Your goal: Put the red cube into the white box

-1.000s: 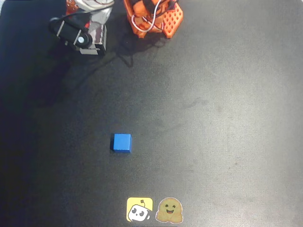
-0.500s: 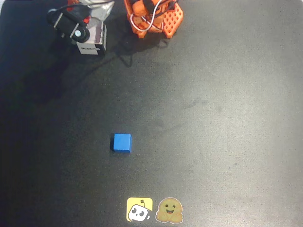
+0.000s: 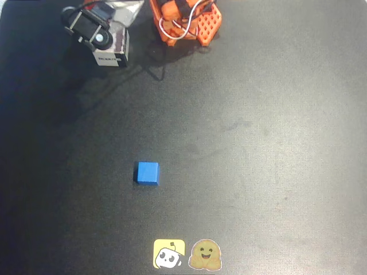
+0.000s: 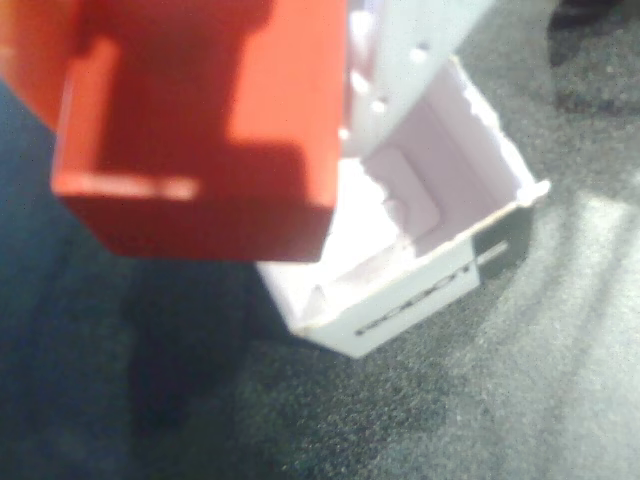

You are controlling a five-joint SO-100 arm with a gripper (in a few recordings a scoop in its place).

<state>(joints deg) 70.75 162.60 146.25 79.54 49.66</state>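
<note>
A: We start overhead. A dark matte table fills the frame. The white box sits at its top-left, label side facing down the picture, just beside the orange arm base. The wrist assembly hangs directly above the box. A blue cube lies well apart, lower centre, with two stickers at the bottom edge.

B: And the wrist view?

A: We see the red cube large at upper left, raised above the box's open top. A pale finger runs along its right face. The fingers are closed on the cube.

B: Progress?

A: We judge the carry complete; release into the box remains. The box interior looks empty.
</note>
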